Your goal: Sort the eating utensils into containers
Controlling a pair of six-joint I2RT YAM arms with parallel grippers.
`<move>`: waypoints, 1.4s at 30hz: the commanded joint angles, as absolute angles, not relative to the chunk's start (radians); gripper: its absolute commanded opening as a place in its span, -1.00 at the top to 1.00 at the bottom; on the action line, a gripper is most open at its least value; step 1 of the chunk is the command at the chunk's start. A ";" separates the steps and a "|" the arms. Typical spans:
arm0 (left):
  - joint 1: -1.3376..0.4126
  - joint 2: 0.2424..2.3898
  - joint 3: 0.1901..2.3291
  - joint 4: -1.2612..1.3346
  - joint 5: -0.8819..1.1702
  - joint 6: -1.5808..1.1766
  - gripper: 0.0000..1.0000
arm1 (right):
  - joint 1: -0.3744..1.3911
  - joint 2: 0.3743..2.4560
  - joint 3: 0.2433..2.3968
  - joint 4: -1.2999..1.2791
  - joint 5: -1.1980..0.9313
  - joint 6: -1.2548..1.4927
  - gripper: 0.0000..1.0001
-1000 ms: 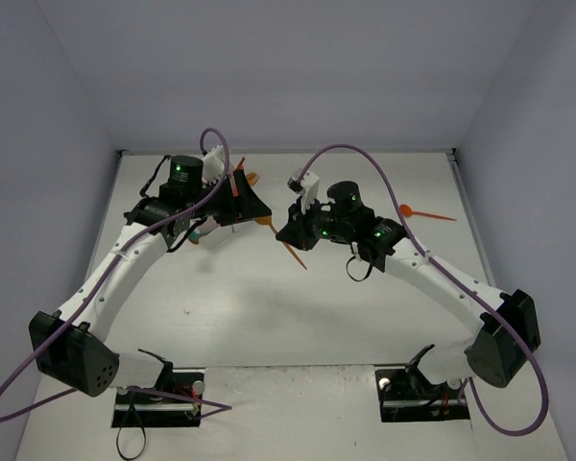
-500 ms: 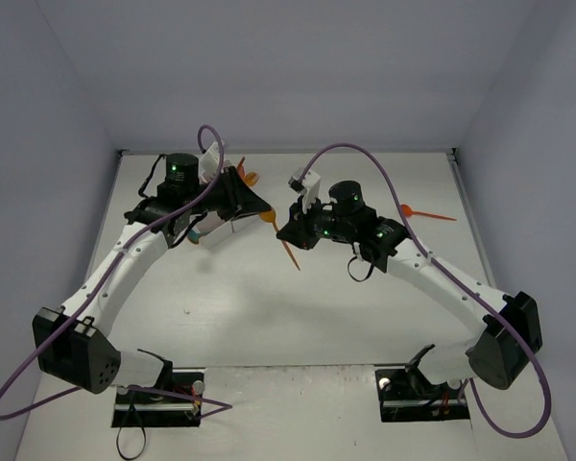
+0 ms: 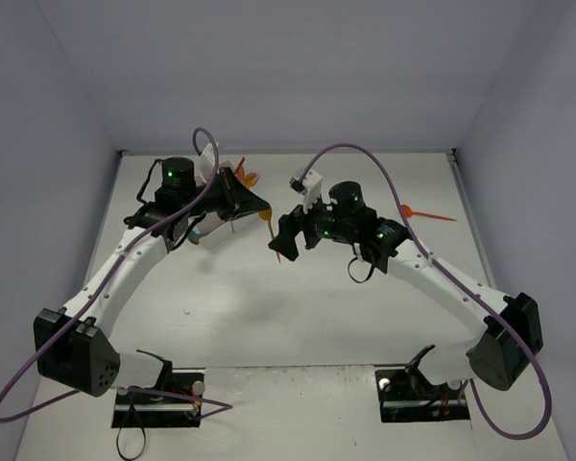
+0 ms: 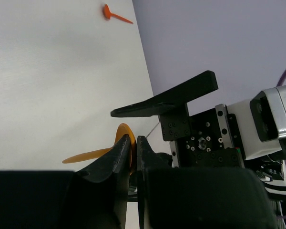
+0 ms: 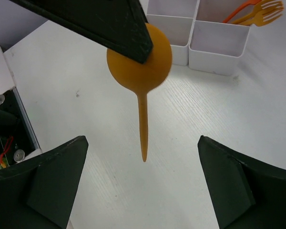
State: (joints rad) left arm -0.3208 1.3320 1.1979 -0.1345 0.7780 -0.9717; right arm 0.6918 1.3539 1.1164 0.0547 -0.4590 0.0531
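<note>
An orange spoon [image 3: 275,238] hangs above the table between my two arms. My left gripper [image 3: 262,210] is shut on its round bowl [image 4: 125,138], and the handle [image 5: 143,129] points down, free. My right gripper [image 5: 142,164] stands open, its fingers wide on either side of the handle tip without touching it. The white containers [image 5: 219,52] lie just beyond the spoon in the right wrist view, with orange forks [image 5: 257,12] in one compartment. In the top view my left arm hides most of the tray [image 3: 211,227].
Another orange spoon [image 3: 424,213] lies alone at the far right of the table, also in the left wrist view [image 4: 115,14]. More orange utensils [image 3: 250,178] stick out behind my left wrist. Purple cables loop over both arms.
My left gripper closed on the spoon's bowl. My right gripper, which held the handle, opened wide and let it go. The spoon now hangs from the left gripper alone.
</note>
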 commanded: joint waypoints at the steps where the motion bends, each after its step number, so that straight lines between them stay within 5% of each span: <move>1: -0.261 1.269 1.201 -0.032 0.676 -0.922 1.00 | 0.650 1.280 1.129 0.099 -0.408 0.064 -1.00; 16: -0.178 1.281 1.018 0.352 0.140 -0.743 1.00 | 0.502 1.122 1.010 0.014 -0.381 0.068 -1.00; 35: -0.164 1.321 0.799 0.563 0.061 -0.766 1.00 | 0.476 1.113 0.999 -0.034 -0.321 0.055 -1.00; 42: -0.151 1.279 0.707 0.566 0.024 -0.742 0.73 | 0.475 1.143 1.002 -0.033 -0.300 0.070 -1.00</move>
